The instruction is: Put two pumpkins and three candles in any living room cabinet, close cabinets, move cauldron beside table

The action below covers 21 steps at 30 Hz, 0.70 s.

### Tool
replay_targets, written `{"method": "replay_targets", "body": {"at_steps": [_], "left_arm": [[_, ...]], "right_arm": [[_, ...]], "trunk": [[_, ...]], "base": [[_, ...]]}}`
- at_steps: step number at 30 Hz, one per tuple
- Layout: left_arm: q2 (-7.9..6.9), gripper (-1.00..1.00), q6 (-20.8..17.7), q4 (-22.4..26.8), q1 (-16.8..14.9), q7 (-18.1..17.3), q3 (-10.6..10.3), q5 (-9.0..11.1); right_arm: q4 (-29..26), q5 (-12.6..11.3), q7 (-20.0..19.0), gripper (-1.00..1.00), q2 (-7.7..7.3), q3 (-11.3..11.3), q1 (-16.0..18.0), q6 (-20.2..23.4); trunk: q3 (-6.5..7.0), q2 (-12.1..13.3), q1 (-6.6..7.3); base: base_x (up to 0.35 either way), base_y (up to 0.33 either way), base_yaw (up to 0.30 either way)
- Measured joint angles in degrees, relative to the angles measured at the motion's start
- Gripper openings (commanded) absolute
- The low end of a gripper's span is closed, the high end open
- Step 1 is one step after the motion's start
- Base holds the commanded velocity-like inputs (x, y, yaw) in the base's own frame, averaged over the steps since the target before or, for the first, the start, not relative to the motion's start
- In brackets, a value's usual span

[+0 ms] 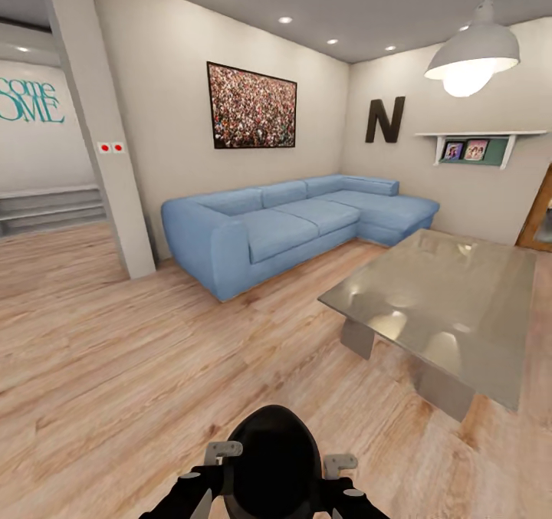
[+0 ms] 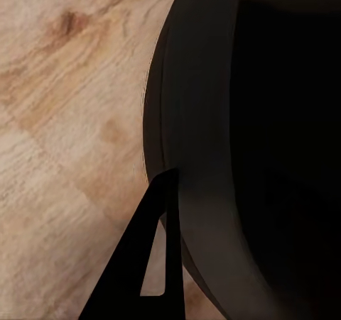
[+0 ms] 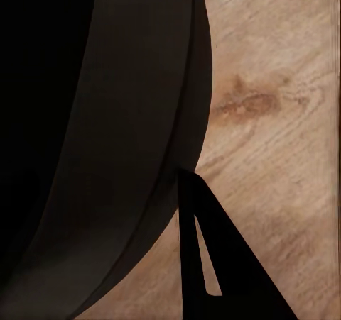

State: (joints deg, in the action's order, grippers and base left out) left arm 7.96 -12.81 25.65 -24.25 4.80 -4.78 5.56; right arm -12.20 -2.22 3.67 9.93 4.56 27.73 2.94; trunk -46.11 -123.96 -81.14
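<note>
The black cauldron [image 1: 272, 458] hangs low in front of me in the head view, carried between both arms above the wood floor. At its left side is my left gripper [image 1: 228, 458], and my right gripper [image 1: 331, 469] is at its right side. In the left wrist view one dark finger [image 2: 153, 263] lies against the outside of the cauldron's [image 2: 213, 121] wall. The right wrist view shows the same, with a finger [image 3: 213, 263] against the cauldron [image 3: 128, 121]. Each gripper's other finger is hidden. The glass-topped table [image 1: 460, 297] stands ahead to the right. Pumpkins, candles and cabinet are out of view.
A blue corner sofa [image 1: 291, 220] runs along the far wall behind the table. A white pillar [image 1: 107, 143] stands at the left, with steps [image 1: 50, 208] beyond it. Open wood floor [image 1: 153, 366] lies between me, the sofa and the table.
</note>
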Motion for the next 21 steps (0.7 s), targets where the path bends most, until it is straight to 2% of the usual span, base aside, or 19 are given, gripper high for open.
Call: {"method": "replay_targets", "body": {"at_steps": [8,21], "left_arm": [[-0.01,-1.00,0.0,0.0,0.0,0.0,0.0,0.0],[-0.02,-1.00,0.0,0.0,0.0,0.0,0.0,0.0]], "right_arm": [[0.0,0.0,0.0,-1.00,0.00,0.0,0.0,0.0],[0.0,0.0,0.0,-1.00,0.02,0.0,0.0,0.0]], "trunk": [[0.28,0.0,0.00],[0.74,0.0,-0.01]], "base": [[0.071,0.147,-0.266],[0.006,0.175,-0.266]]}}
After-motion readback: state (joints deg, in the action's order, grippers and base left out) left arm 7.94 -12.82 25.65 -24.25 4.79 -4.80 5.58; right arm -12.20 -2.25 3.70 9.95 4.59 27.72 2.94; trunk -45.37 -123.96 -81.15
